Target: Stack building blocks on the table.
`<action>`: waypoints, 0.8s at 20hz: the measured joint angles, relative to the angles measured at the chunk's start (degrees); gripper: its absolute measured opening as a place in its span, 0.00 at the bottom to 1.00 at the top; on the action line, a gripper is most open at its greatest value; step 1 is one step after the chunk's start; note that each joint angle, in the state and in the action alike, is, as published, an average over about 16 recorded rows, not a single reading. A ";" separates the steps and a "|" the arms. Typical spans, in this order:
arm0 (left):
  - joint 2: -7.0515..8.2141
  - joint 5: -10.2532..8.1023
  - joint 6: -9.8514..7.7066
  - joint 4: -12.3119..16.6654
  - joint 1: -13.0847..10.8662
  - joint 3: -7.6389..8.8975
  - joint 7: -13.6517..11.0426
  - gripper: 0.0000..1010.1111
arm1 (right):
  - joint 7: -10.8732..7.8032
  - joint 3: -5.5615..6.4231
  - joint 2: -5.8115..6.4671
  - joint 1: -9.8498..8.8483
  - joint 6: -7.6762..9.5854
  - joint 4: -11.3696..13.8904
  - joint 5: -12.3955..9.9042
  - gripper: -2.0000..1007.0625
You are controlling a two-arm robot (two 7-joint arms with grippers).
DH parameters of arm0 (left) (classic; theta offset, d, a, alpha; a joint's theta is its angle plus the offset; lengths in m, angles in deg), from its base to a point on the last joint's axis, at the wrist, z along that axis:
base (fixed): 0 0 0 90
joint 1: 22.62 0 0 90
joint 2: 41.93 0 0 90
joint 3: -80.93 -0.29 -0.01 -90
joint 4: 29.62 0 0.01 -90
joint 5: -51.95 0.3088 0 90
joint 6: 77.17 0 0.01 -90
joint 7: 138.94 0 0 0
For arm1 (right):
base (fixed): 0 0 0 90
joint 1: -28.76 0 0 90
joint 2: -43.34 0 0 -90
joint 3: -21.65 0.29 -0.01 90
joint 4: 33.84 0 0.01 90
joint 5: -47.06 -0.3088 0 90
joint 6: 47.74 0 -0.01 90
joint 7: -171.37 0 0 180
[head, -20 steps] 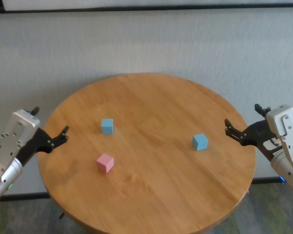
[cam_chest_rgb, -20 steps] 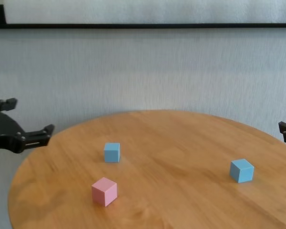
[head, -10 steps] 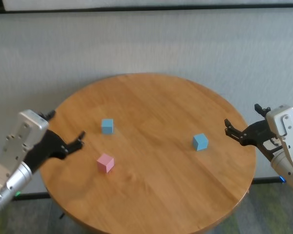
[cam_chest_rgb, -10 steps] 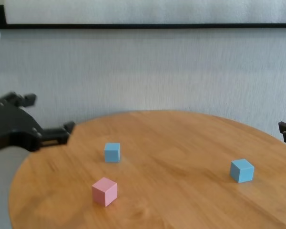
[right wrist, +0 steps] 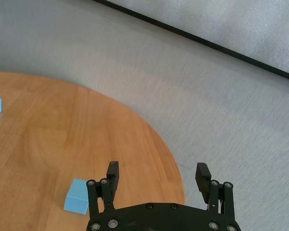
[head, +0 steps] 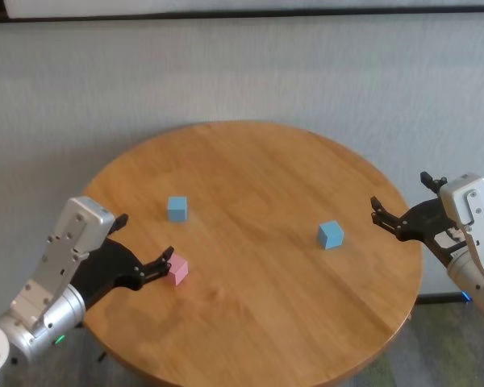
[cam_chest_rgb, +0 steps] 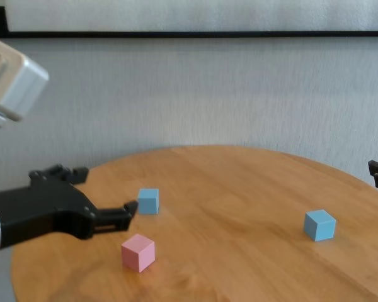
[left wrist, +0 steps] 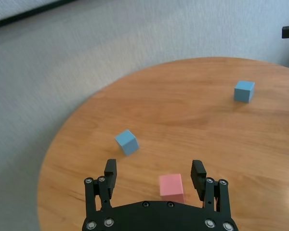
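Observation:
A pale pink cube [head: 178, 272] lies on the round wooden table [head: 266, 169], near its left front. One light blue cube [head: 177, 209] lies just behind it and another [head: 331, 235] lies far to the right. My left gripper [head: 144, 238] is open and empty, well above the table just left of the pink cube. In the left wrist view the pink cube [left wrist: 172, 186] shows ahead of the open left gripper [left wrist: 154, 168], nearer one finger. My right gripper [head: 400, 191] is open and empty, off the table's right edge.
The table stands on grey carpet [head: 306, 72] with a black baseboard line along the back wall. The blue cubes also show in the chest view, one at the left [cam_chest_rgb: 148, 201] and one at the right [cam_chest_rgb: 319, 224]. The table's edge runs close to both grippers.
My left arm has moved in from beyond the table's left edge, over the top to the pink cube. The cubes and the right arm have not moved.

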 joint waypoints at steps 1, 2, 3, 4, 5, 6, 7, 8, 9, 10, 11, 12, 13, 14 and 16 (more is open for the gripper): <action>-0.38 -0.31 -0.65 -0.18 0.08 -0.10 -0.40 0.99 | 0.00 0.00 0.00 0.00 0.00 0.00 0.00 1.00; -0.76 -0.58 -1.27 -0.40 0.18 -0.19 -0.76 0.99 | 0.00 0.00 0.00 0.00 0.00 0.00 0.00 1.00; -1.16 -0.85 -1.90 -0.68 0.31 -0.28 -1.14 0.99 | 0.00 0.00 0.00 0.00 0.00 0.00 0.00 1.00; -1.55 -1.11 -2.47 -0.97 0.45 -0.34 -1.48 0.99 | 0.00 0.00 0.00 0.00 0.00 0.00 0.00 1.00; -1.94 -1.36 -3.03 -1.30 0.60 -0.39 -1.80 0.99 | 0.00 0.00 0.00 0.00 0.00 0.00 0.00 1.00; -2.32 -1.59 -3.55 -1.63 0.75 -0.43 -2.11 0.99 | 0.00 0.00 0.00 0.00 0.00 0.00 0.00 1.00; -2.68 -1.80 -4.04 -1.97 0.89 -0.46 -2.39 0.99 | 0.00 0.00 0.00 0.00 0.00 0.00 0.00 1.00; -3.04 -2.00 -4.54 -2.32 1.04 -0.48 -2.67 0.99 | 0.00 0.00 0.00 0.00 0.00 0.00 0.00 1.00; -3.43 -2.16 -5.03 -2.69 1.21 -0.51 -2.94 0.99 | 0.00 0.00 0.00 0.00 0.00 0.00 0.00 1.00; -3.81 -2.31 -5.49 -3.08 1.38 -0.54 -3.19 0.99 | 0.00 0.00 0.00 0.00 0.00 0.00 0.00 1.00; -4.20 -2.41 -5.92 -3.49 1.56 -0.58 -3.41 0.99 | 0.00 0.00 0.00 0.00 0.00 0.00 0.00 1.00; -4.59 -2.46 -6.32 -3.89 1.74 -0.63 -3.60 0.99 | 0.00 0.00 0.00 0.00 0.00 0.00 0.00 1.00; -4.94 -2.42 -6.65 -4.28 1.92 -0.68 -3.75 0.99 | 0.00 0.00 0.00 0.00 0.00 0.00 0.00 1.00; -5.30 -2.35 -6.95 -4.68 2.10 -0.73 -3.91 0.99 | 0.00 0.00 0.00 0.00 0.00 0.00 0.00 1.00; -5.97 -2.15 -7.44 -5.45 2.45 -0.85 -4.19 0.99 | 0.00 0.00 0.00 0.00 0.00 0.00 0.00 1.00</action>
